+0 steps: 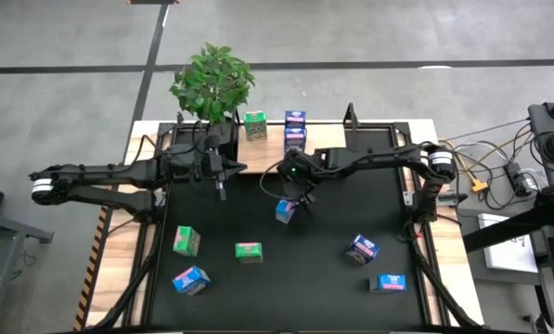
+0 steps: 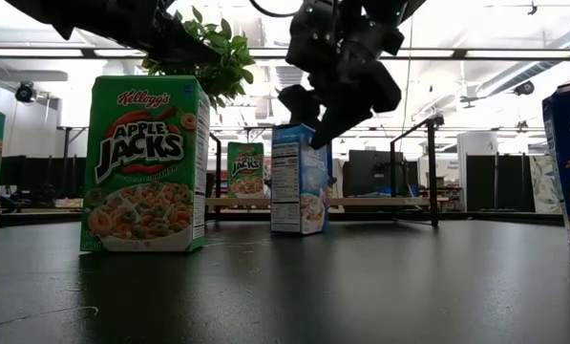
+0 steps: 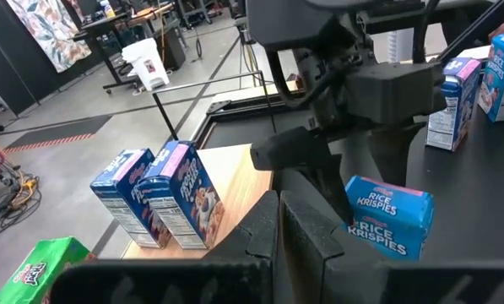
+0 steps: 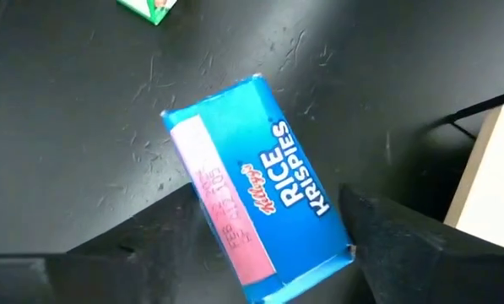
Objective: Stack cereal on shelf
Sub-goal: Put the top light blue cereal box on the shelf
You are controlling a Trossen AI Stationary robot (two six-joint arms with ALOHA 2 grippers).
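A blue Rice Krispies carton stands upright on the black mat near the middle, also in the low view. My right gripper hangs open just above it, one finger on either side of its top; I cannot tell whether they touch. My left gripper is shut and empty, above the mat's far left part. The light-wood shelf at the far edge carries two blue cartons and a green one, all standing.
On the mat are two green cartons and four blue ones. A potted plant stands behind the shelf at the far left. Black frame bars run along the mat's sides.
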